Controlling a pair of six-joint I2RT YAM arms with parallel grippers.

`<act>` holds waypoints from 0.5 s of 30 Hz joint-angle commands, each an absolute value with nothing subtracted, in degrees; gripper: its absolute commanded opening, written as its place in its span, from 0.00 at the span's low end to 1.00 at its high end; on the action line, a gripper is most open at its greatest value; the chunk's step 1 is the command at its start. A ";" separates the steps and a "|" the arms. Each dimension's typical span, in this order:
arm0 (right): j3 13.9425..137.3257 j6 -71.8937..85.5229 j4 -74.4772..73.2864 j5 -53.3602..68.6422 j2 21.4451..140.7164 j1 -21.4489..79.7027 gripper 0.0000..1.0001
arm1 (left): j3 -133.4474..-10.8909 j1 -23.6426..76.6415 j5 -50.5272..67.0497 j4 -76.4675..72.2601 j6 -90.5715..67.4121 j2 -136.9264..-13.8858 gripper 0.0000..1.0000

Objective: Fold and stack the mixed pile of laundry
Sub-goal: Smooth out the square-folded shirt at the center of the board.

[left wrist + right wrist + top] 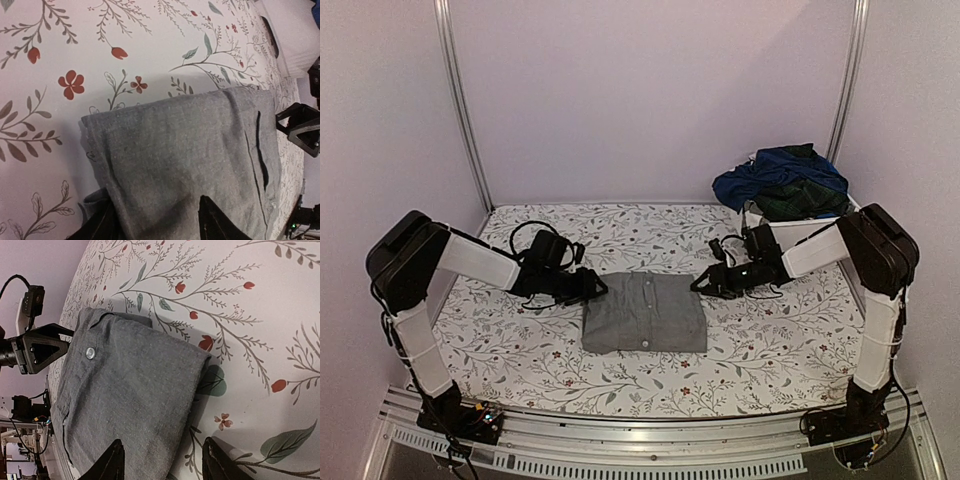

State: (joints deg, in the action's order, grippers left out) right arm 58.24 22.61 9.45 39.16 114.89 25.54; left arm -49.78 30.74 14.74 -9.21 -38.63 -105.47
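**Folded garment** (645, 312): lies flat on the table cloth (510, 345), about mid-table.
**Left gripper** (592, 288): at the folded garment's far left corner, with a finger on either side of that edge.
**Right gripper** (705, 284): at the folded garment's far right corner, likewise astride the edge.
**Heap of garments** (782, 180): behind and to the right of the folded garment, well apart from it. It is apparently piled in a bin (756, 216), though most of the bin is hidden.

White bin (751, 216) mostly buried under navy garment (775, 180); grey garment (190, 165) fully in frame.
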 commanded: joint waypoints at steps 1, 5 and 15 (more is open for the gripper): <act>57.58 26.13 11.88 45.37 117.93 25.89 0.49 | -50.00 30.86 19.77 -12.80 -37.97 -106.57 0.51; 57.99 27.38 13.30 47.98 118.06 26.04 0.44 | -50.97 31.19 21.89 -13.92 -36.94 -106.65 0.41; 58.11 28.10 14.13 48.96 110.53 28.05 0.17 | -47.26 30.38 20.65 -13.17 -36.24 -96.44 0.00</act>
